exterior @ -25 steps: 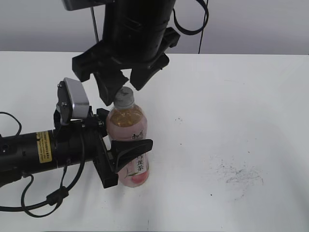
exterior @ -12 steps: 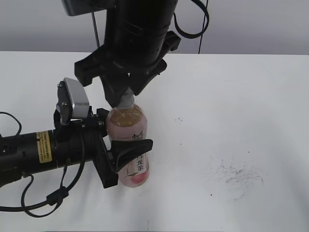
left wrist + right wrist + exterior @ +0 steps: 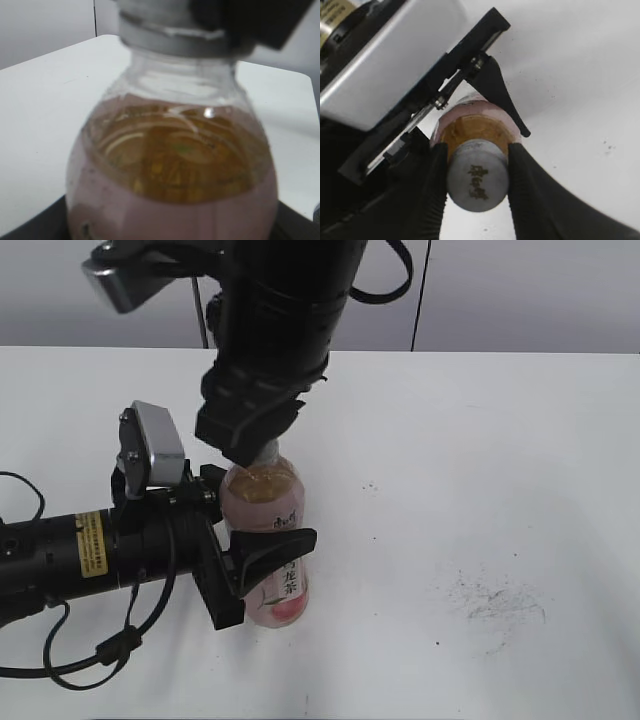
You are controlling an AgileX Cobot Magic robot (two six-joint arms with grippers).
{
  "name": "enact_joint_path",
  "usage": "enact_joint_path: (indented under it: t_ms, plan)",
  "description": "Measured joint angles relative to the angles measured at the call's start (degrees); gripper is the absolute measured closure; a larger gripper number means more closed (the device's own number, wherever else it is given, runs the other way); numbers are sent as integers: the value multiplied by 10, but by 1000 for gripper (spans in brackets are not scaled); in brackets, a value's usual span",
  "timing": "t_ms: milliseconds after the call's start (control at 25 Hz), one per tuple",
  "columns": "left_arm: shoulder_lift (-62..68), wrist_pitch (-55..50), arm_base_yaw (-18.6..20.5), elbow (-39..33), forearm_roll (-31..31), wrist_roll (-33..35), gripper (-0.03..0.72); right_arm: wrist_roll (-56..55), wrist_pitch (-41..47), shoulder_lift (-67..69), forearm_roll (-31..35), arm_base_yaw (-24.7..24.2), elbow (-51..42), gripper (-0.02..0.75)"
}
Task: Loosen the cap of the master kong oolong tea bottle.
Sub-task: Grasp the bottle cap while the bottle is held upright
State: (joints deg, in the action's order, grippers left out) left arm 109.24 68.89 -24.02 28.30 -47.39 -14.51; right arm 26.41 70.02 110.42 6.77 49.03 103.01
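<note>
My right gripper [image 3: 477, 175] pinches the cap [image 3: 478, 182]; left gripper [image 3: 262, 565] clamps the bottle [image 3: 268, 530]; twist squarely, without tilting

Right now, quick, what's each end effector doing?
Left end effector: closed around the tea bottle body, holding it upright.
Right end effector: fingers against both sides of the cap, gripping it.

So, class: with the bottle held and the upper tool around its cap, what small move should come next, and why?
Probably twist the cap. The right tool has both fingers against its sides, while the left tool clamps the bottle upright.
</note>
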Motion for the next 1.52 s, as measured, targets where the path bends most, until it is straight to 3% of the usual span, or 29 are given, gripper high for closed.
enact_joint_path:
  t_ms: [360,760,880,1040,1280,1520]
  plan:
    - [0,0,0,0,-1,1,261,300,2,0,6,0,0,462]
    - [0,-1,0,0,-4,2,261,807,7,-1,9,0,0,462]
    - [0,-1,0,0,-4,2,261,886,8,-1,9,0,0,461]
    - [0,-1,0,0,-6,2,261,800,8,-1,5,2,0,457]
    - [0,0,0,0,-7,2,261,508,2,0,-10,3,-1,225]
    - [0,0,0,0,-7,2,261,219,1,0,2,3,-1,170]
